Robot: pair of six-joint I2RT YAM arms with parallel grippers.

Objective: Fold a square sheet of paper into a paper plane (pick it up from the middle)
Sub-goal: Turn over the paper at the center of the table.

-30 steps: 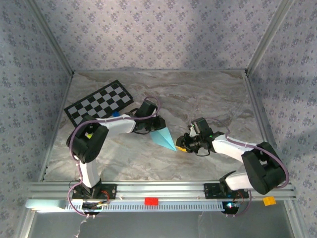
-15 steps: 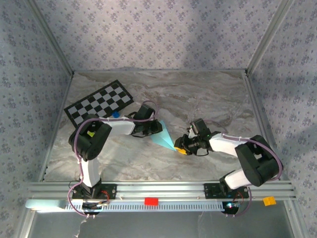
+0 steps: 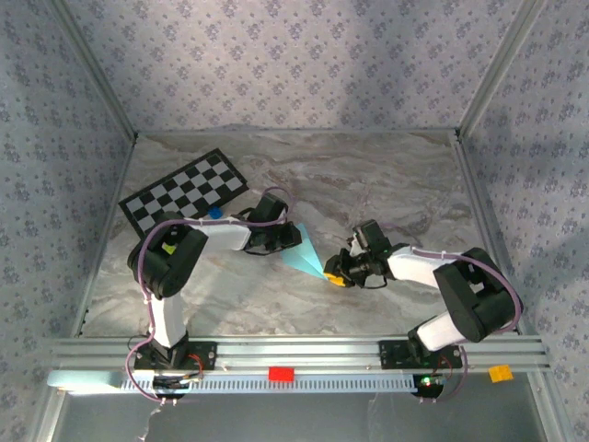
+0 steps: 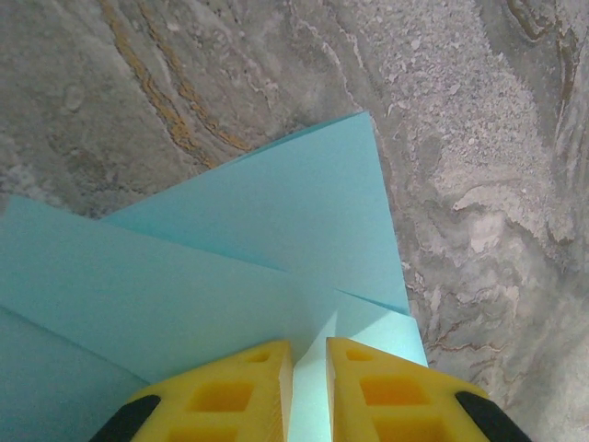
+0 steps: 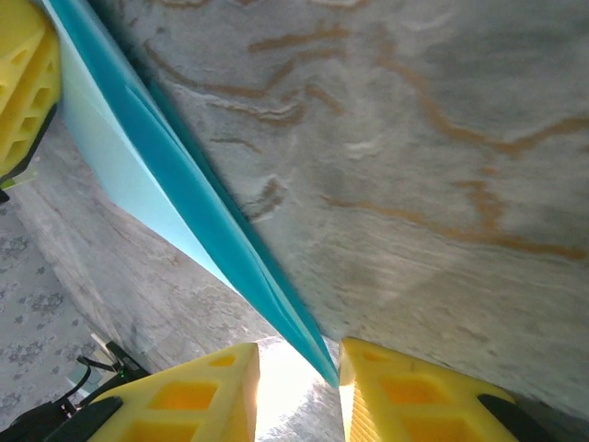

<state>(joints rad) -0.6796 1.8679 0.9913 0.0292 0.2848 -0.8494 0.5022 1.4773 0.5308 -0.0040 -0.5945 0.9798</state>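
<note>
Left gripper (image 4: 308, 350) nearly shut, resting on paper plane (image 4: 267, 239) wide end | right gripper (image 5: 299, 359) part-open astride nose | close gently, keep crease straight

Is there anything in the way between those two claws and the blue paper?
Nothing visible. The left gripper rests on the paper at its wide end, and the pointed tip sits in the gap between the right gripper's open fingers.

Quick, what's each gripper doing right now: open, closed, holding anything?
Left gripper: slightly open, resting on the folded blue paper.
Right gripper: open, with its fingers apart on either side of the paper's pointed tip.
</note>
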